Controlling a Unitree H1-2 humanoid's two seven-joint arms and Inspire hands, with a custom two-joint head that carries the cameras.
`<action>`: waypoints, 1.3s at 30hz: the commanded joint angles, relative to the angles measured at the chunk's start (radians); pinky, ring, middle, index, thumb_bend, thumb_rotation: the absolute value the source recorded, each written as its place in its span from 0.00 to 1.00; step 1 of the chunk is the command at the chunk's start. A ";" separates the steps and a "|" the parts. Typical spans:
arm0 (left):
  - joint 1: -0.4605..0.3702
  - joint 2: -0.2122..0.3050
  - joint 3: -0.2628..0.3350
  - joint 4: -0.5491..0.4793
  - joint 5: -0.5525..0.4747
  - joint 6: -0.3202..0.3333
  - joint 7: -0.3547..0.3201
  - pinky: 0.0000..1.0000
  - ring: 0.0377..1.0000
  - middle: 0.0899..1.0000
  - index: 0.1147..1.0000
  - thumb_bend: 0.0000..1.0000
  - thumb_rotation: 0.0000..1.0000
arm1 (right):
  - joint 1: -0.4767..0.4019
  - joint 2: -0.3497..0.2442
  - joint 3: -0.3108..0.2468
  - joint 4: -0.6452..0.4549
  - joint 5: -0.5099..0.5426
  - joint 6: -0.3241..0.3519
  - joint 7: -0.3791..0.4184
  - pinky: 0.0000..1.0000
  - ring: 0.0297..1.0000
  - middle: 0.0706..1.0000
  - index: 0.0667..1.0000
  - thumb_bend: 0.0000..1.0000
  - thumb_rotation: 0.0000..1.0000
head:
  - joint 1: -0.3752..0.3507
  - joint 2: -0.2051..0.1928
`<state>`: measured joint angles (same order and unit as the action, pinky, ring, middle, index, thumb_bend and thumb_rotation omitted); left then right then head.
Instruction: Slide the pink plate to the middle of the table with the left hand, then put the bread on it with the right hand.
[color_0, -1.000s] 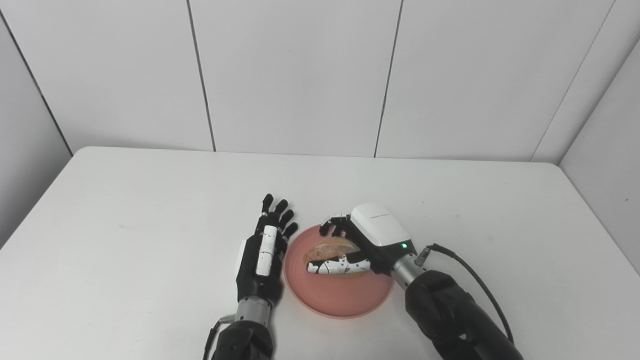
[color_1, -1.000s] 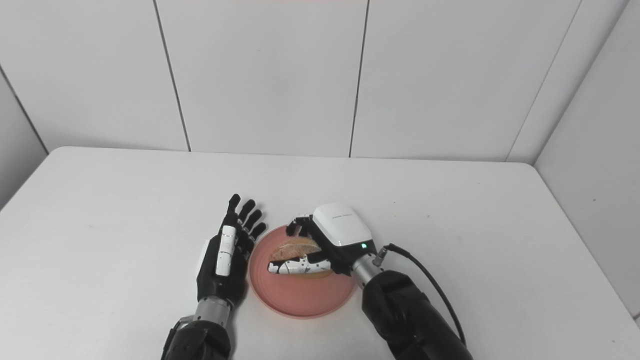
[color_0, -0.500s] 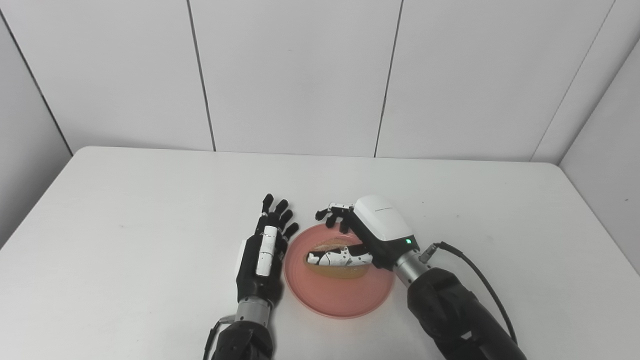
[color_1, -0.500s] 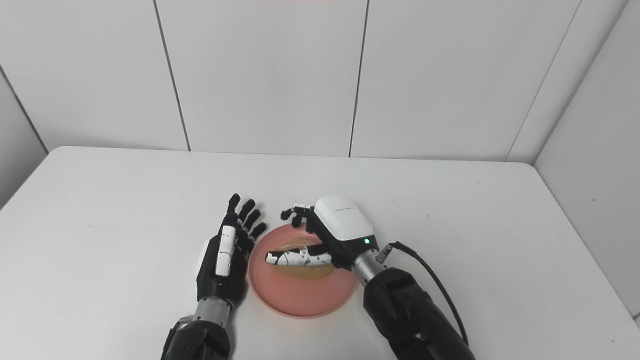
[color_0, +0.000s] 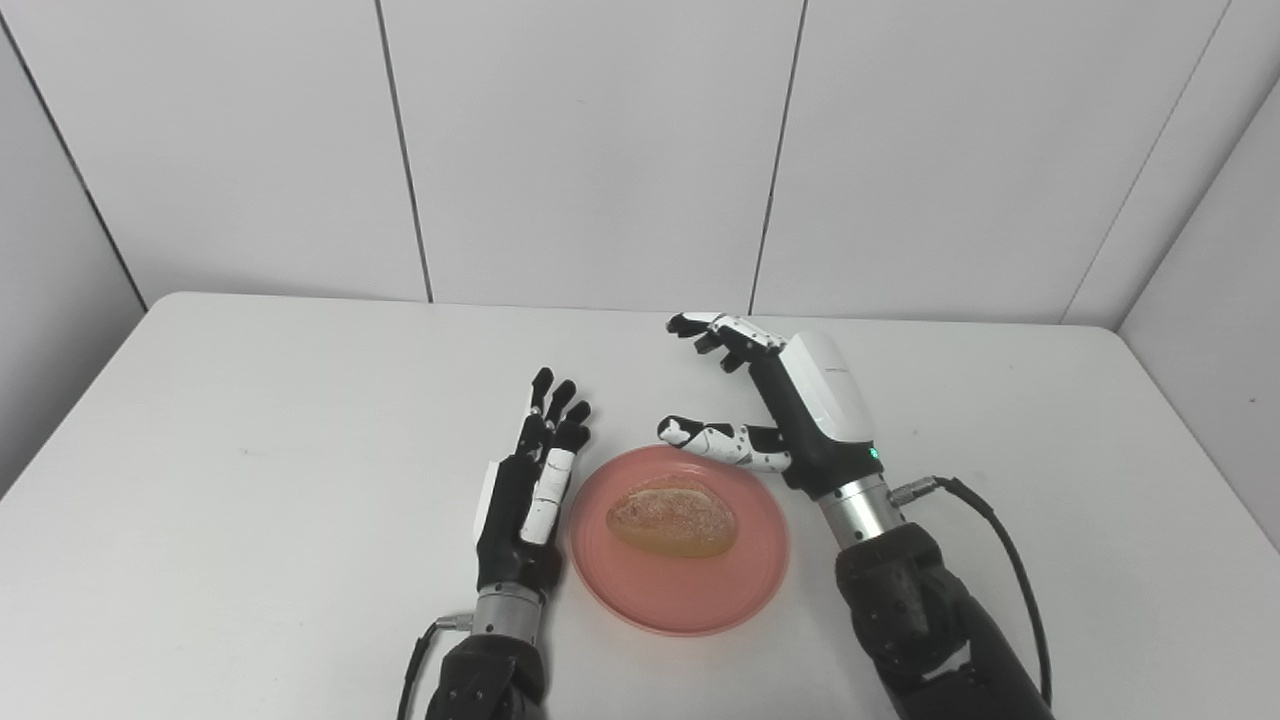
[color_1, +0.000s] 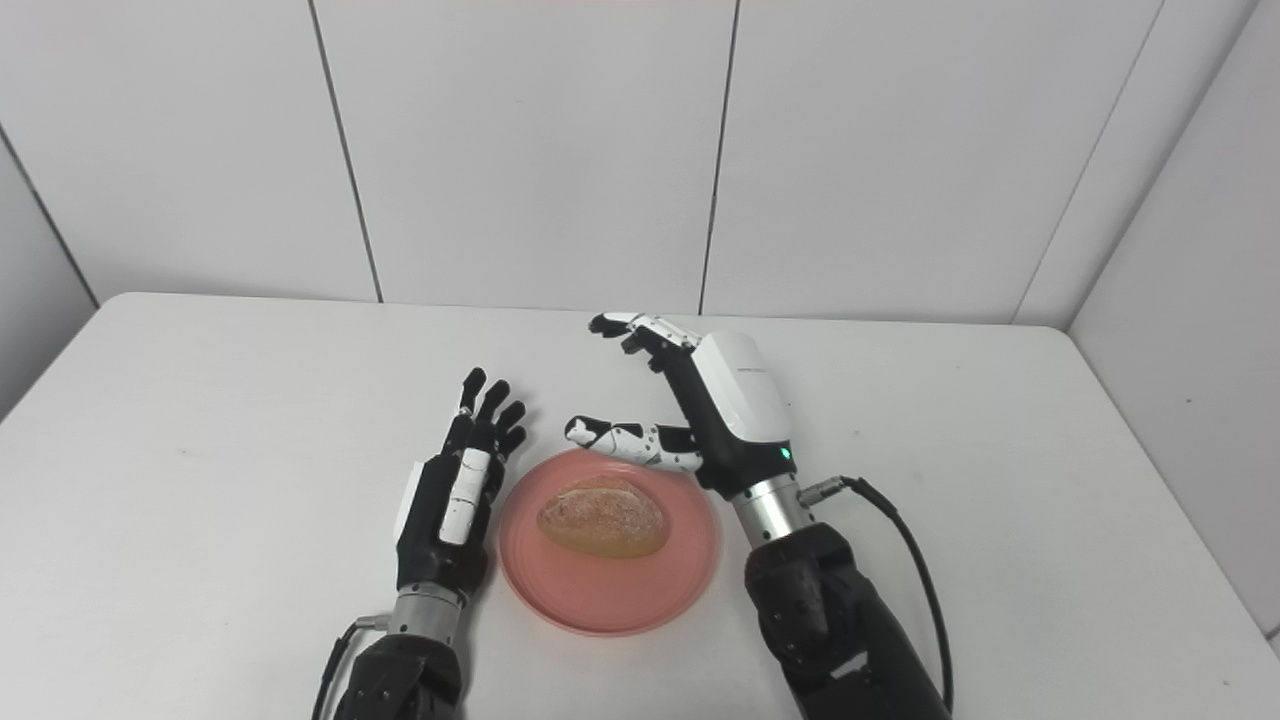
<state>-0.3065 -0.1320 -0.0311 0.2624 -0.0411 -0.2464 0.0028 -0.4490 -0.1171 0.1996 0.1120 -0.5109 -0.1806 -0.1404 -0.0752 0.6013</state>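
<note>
A golden-brown oval bread roll (color_0: 672, 516) with a matt, flour-dusted crust lies in the middle of the round pink plastic plate (color_0: 690, 604) on the white table (color_0: 250, 470). The left hand (color_0: 528, 490) stands just left of the plate, fingers straight and apart, holding nothing; the right hand (color_0: 790, 410) is raised above the plate's far right rim, spread and empty. Both eye views show the same things.

left hand (color_0: 525, 490) flat, right hand (color_0: 790, 410) spread

Paired head views, angled down, table (color_0: 250, 420) shared.
</note>
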 joint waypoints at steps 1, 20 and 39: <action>-0.005 0.044 -0.016 0.038 0.084 -0.070 0.015 1.00 0.96 0.98 0.99 0.80 0.84 | -0.009 0.032 -0.048 0.021 0.130 -0.050 -0.006 0.68 0.75 0.76 0.75 0.96 1.00 | 0.000 -0.001; -0.309 0.046 0.078 0.382 0.048 0.063 0.122 1.00 1.00 1.00 1.00 0.89 0.93 | -0.124 0.222 -0.337 0.532 0.585 -0.052 -0.060 1.00 1.00 0.97 0.96 0.82 1.00 | 0.002 -0.015; -0.317 0.000 0.098 0.508 0.050 0.033 0.188 1.00 1.00 1.00 1.00 0.85 0.95 | -0.106 0.181 -0.301 0.557 0.566 0.010 -0.033 1.00 0.99 0.95 0.96 0.83 1.00 | -0.004 -0.009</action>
<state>-0.6400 -0.1221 0.0718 0.7450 0.0038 -0.2301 0.1780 -0.5780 0.0734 -0.1055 0.6493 0.0458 -0.2194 -0.1992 -0.0798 0.5937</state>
